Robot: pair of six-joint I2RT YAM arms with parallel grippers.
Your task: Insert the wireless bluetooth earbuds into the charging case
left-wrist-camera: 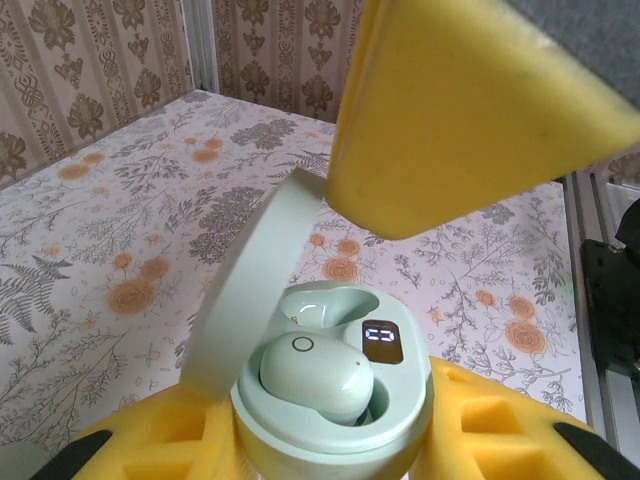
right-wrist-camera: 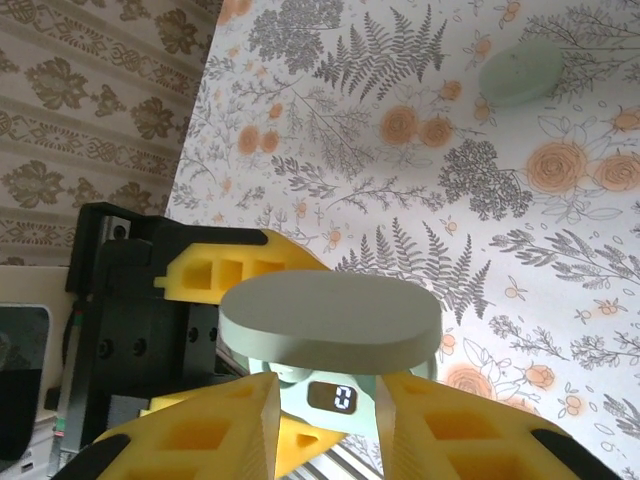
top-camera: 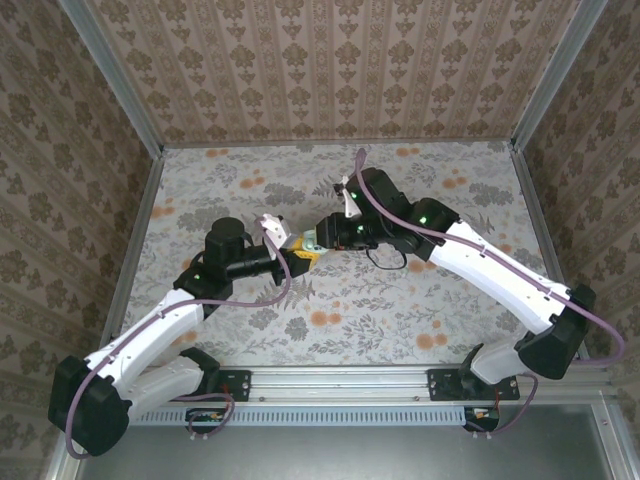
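My left gripper (left-wrist-camera: 335, 440) is shut on the mint-green charging case (left-wrist-camera: 400, 405), whose lid (left-wrist-camera: 250, 290) stands open. One earbud (left-wrist-camera: 315, 375) sits tilted in the case's near slot, and the far slot (left-wrist-camera: 325, 305) is bare beside a lit display (left-wrist-camera: 383, 342). A yellow finger (left-wrist-camera: 470, 110) of my right gripper hangs just above the case. In the right wrist view my right gripper (right-wrist-camera: 328, 420) is open with nothing between its fingers, right behind the lid (right-wrist-camera: 330, 320). No second earbud shows on the floral table. From above, the two grippers (top-camera: 298, 255) (top-camera: 318, 243) meet at mid-table.
The floral tabletop (top-camera: 400, 310) is walled by patterned panels (top-camera: 330, 70) at the back and sides, with metal posts at the corners. A metal rail (top-camera: 340, 380) runs along the near edge between the arm bases.
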